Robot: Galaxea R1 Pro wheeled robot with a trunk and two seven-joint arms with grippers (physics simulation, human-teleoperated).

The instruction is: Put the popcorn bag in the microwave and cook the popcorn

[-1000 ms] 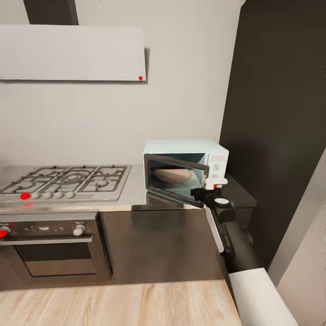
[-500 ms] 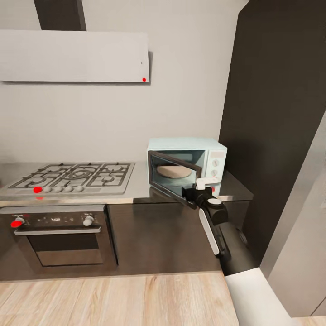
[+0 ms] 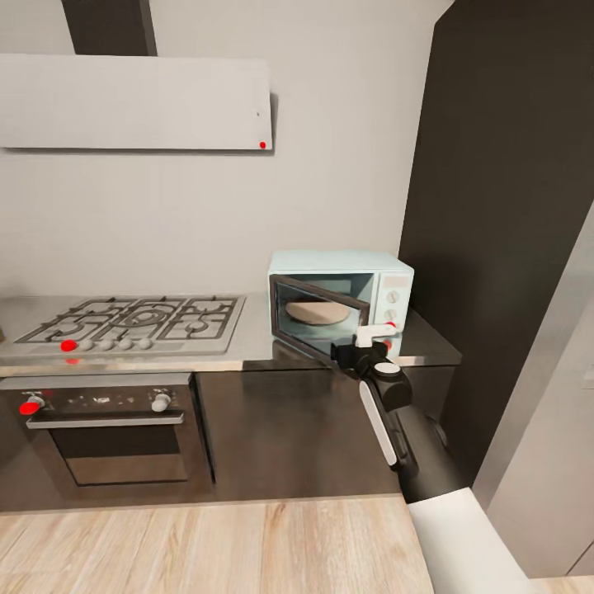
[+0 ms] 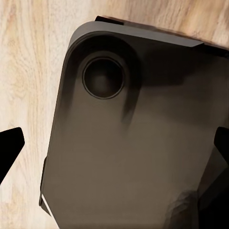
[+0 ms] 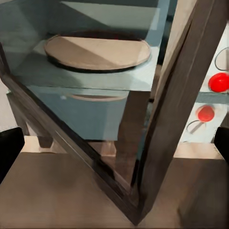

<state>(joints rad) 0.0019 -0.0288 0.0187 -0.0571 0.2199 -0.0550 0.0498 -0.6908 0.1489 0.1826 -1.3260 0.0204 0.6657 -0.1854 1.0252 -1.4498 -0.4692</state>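
- The microwave (image 3: 340,301) sat at centre-right of the head view, on the right end of the countertop (image 3: 256,351), its box lying wide across the frame with its face turned toward the camera.
- Its door (image 3: 318,328) stood part-open, hinged on the left of the box and angling out toward the lower right of the frame; inside, the tan turntable (image 5: 98,50) lay flat and bare.
- The popcorn bag could not be made out anywhere on the slab or in the cavity (so the carrying step looked undone).
- The right gripper (image 3: 360,353) was just at the door's free lower corner, directly below the control panel (image 3: 395,303); whether it touched the door I could not tell.
- In the right wrist view its dark fingertips (image 5: 9,150) sat at opposite edges of the frame, spread wide with nothing between them, and the door's edge ran diagonally down the middle.
- The right arm was plainly the nearer one; swinging the door wider would likely mean pushing it toward the left of the frame.
- The left gripper (image 4: 114,157) hung spread apart too, over the robot's dark base (image 4: 129,138) and the wooden floor (image 4: 28,57).
- A gas hob (image 3: 136,322) and oven (image 3: 111,429) lay well apart at the left.
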